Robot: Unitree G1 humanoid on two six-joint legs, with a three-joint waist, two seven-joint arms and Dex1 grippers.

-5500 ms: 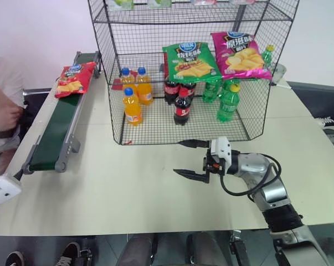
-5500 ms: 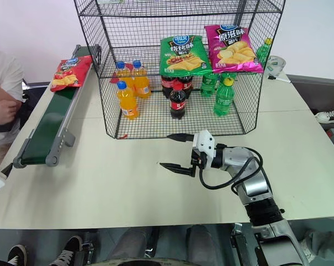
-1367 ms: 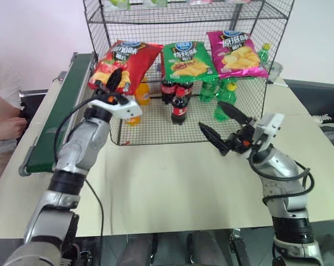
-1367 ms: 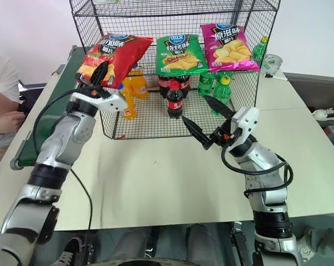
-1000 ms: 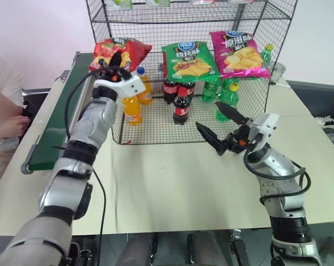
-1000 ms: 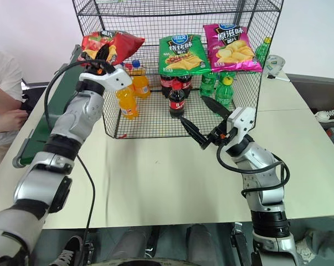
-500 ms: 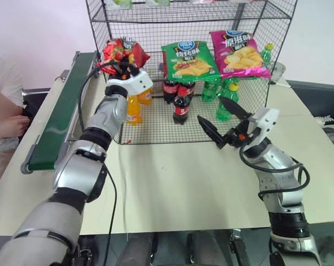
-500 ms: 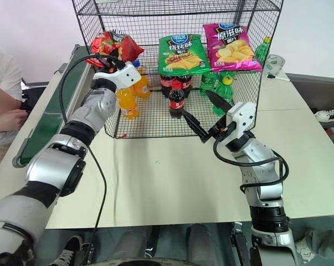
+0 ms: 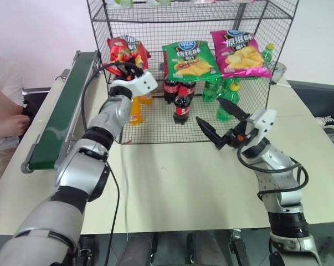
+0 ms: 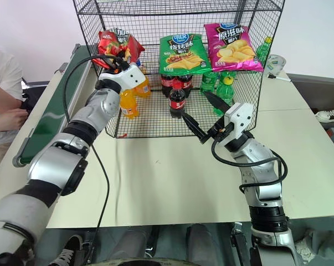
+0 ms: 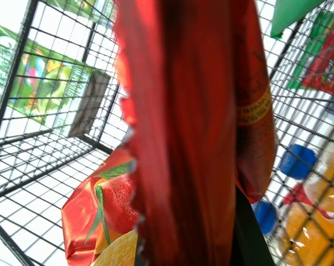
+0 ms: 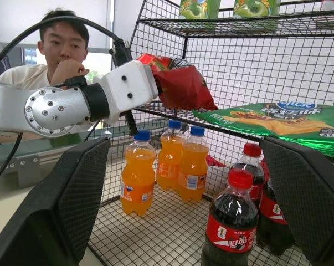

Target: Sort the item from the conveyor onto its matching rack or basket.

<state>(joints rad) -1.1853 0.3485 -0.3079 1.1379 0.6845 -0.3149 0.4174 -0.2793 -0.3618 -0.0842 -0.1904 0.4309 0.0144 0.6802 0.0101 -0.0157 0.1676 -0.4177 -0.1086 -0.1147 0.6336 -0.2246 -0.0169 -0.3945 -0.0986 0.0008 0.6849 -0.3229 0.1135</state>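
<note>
Presently we find the left gripper [image 9: 128, 68] pinching the red chip bag [image 9: 124, 51] inside the wire rack [image 10: 250, 105], at its middle tier (left of the green chip bag [image 9: 187, 60]); the right gripper [image 9: 217, 118] hangs spread before the rack.

A robotics test lab staged as a shop: a pale bench [image 9: 172, 183] carries a wire-mesh rack [image 9: 255, 119] of snacks, a conveyor [image 9: 58, 119] beside it.

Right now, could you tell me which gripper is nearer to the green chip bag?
Left. The left gripper holds the red chip bag beside the green chip bag; the right gripper hangs open before the rack.
</note>
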